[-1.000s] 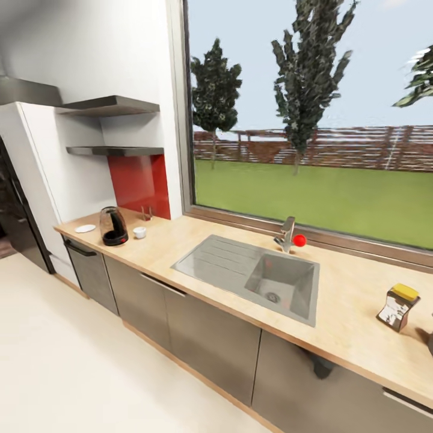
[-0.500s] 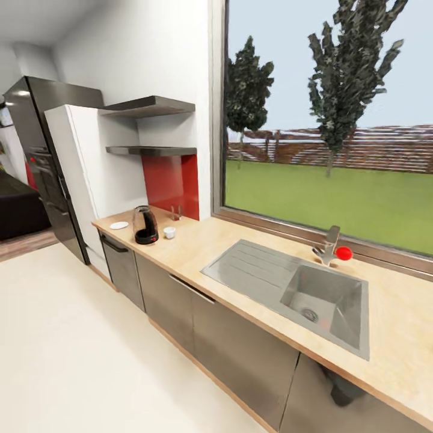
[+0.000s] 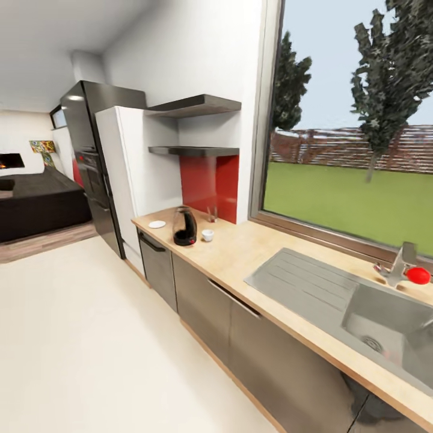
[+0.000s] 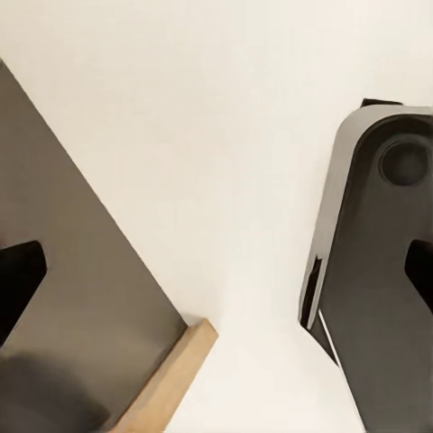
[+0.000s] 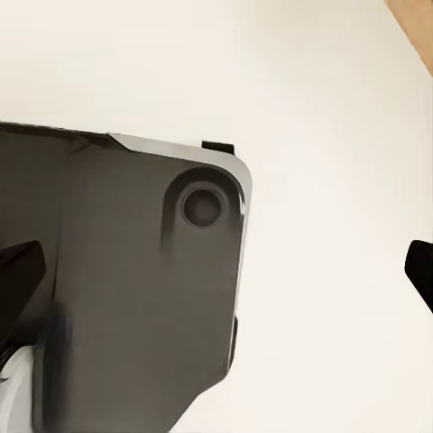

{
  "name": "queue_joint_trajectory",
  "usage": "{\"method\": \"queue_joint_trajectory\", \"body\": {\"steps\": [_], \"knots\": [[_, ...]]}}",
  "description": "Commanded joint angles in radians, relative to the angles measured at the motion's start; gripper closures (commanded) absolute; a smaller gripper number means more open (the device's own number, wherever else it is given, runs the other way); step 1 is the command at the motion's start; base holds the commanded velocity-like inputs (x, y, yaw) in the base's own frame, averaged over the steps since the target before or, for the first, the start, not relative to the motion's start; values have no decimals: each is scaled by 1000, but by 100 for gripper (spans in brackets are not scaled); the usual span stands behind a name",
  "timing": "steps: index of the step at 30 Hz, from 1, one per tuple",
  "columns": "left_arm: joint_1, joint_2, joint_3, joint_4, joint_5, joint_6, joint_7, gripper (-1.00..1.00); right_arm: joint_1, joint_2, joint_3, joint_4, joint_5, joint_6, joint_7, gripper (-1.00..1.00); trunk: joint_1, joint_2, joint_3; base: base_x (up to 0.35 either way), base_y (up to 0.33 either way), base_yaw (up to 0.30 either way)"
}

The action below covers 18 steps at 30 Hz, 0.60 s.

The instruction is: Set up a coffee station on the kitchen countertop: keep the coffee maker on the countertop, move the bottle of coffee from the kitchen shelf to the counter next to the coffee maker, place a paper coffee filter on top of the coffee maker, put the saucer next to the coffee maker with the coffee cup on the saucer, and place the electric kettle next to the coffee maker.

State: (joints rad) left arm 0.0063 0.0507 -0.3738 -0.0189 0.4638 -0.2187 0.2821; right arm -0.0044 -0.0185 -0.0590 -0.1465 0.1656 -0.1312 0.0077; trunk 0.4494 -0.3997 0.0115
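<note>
The electric kettle, clear glass with a black lid and base, stands on the kitchen countertop near its far left end. The white coffee cup sits just right of it, and the white saucer lies to its left. Two dark kitchen shelf slabs hang on the wall above them. The coffee maker, bottle of coffee and paper coffee filter are out of view. My left gripper and right gripper hang open over the floor, holding nothing.
A steel sink with a tap and red knob lies in the counter at right. A tall black oven unit and white panel end the counter at left. My dark base sits beside the cabinet fronts.
The head view has swung left: the sink slid rightwards, the yellow-capped bottle left the picture, and the oven unit and living room came in. The things on the counter have not moved.
</note>
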Motion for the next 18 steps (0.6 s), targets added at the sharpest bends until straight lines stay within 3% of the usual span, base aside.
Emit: {"method": "queue_joint_trajectory", "body": {"steps": [1,8,18], "knots": [[1,1,-9,-2,8,0,3,-100,0,0,-6,1,9,-3,1,-100,1,0,0,173,282,279],[1,3,-7,-1,5,4,5,-100,0,-1,-7,1,9,-3,0,-100,1,0,-1,222,272,272],[0,-6,-11,-1,-4,4,5,-100,0,0,-5,0,10,-6,0,-100,1,0,-1,273,244,35]]}}
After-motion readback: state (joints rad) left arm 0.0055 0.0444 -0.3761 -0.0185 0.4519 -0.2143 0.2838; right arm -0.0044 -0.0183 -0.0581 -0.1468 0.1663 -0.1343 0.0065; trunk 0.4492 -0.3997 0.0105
